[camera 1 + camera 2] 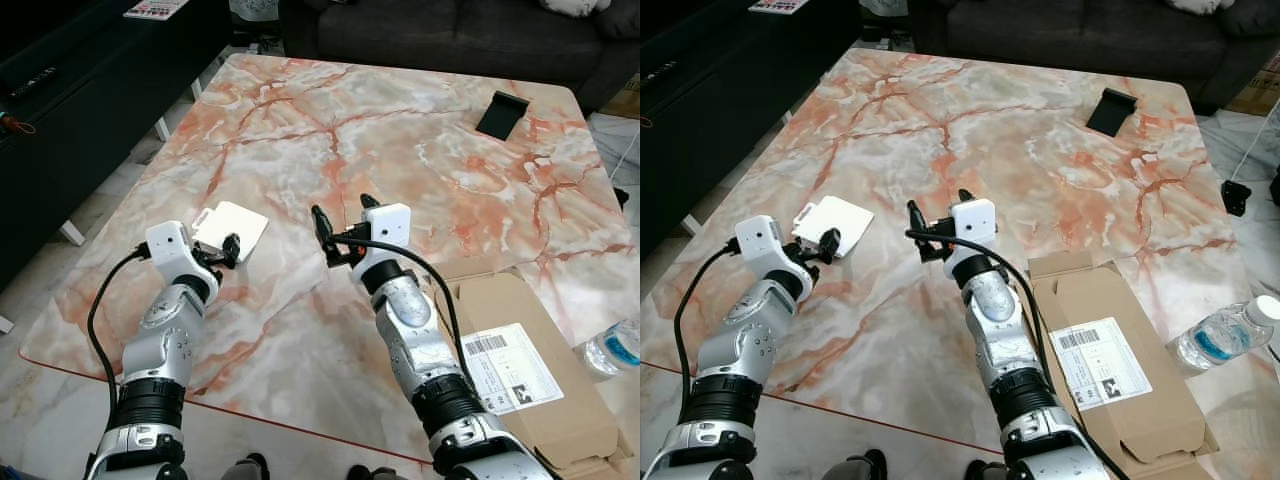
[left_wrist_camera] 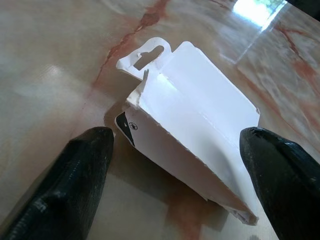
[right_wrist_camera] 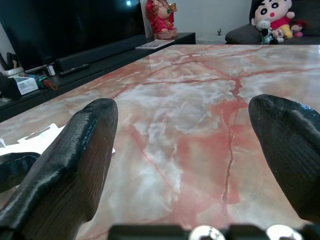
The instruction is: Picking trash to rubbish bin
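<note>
Item: flattened white card packet with hang-tab (image 1: 232, 225), lying on the pink-veined marble table (image 1: 400, 130), lower left of the head view.
Left gripper (image 2: 175, 165): spread wide, one finger on each side of the packet, nothing grasped; apparently lined up to pinch it.
Right gripper (image 1: 343, 225): splayed, empty, poised mid-frame over bare marble.
Also present: brown flattened cardboard box (image 1: 1110, 360) lower right, clear plastic water bottle (image 1: 1225, 335), black phone stand (image 1: 1112, 108). None obstructs the packet.
</note>
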### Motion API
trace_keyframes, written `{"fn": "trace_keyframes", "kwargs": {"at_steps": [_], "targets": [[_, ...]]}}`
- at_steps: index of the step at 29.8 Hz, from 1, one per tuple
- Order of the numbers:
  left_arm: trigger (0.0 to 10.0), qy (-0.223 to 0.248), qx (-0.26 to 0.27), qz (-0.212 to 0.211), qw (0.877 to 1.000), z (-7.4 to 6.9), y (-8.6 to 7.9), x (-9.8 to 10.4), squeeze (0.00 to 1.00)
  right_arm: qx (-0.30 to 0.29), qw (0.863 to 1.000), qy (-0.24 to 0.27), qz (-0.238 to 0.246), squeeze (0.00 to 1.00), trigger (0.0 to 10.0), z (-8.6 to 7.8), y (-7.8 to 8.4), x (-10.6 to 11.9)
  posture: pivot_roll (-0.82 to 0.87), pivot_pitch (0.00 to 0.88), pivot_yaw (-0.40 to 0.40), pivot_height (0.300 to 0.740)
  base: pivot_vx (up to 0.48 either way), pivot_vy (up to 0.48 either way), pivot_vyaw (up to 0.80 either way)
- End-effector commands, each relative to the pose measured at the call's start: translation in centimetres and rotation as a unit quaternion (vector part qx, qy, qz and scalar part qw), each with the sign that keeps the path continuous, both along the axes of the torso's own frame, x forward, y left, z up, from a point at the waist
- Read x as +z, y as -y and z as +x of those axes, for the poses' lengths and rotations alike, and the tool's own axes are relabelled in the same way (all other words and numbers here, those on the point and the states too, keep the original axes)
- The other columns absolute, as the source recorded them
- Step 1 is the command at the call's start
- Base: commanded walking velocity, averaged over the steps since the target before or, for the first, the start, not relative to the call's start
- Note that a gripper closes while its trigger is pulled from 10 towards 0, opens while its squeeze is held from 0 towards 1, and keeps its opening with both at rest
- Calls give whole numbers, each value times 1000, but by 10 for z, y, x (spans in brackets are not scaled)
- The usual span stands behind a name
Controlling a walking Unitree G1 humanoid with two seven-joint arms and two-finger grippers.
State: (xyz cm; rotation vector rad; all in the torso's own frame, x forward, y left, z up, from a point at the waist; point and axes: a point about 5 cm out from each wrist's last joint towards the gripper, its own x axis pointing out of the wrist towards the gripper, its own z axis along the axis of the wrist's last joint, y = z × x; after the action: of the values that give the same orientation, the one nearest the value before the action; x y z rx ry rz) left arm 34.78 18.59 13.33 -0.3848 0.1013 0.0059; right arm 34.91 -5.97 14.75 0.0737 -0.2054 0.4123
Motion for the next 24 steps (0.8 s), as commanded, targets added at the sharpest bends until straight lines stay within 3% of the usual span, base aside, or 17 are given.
{"fn": "trace_keyframes", "kwargs": {"at_steps": [1, 10, 13, 24], "targets": [[10000, 0, -3, -3, 1000, 1, 1, 4, 0, 5, 1000, 9, -1, 0, 10000, -1, -3, 4, 126, 178, -6, 740, 0, 0, 0], [10000, -17, 13, -30, 999, 6, 2, 4, 0, 6, 1000, 11, 3, 0, 10000, -1, -2, 5, 123, 177, -7, 740, 0, 0, 0], [10000, -10, 15, -68, 998, 12, 8, 10, 0, 6, 1000, 11, 4, 0, 10000, -2, -2, 4, 120, 176, -6, 740, 0, 0, 0], [10000, -4, 9, -71, 997, 19, 11, 19, 0, 4, 1000, 9, 4, 0, 10000, -2, -1, 3, 118, 181, -1, 740, 0, 0, 0]]}}
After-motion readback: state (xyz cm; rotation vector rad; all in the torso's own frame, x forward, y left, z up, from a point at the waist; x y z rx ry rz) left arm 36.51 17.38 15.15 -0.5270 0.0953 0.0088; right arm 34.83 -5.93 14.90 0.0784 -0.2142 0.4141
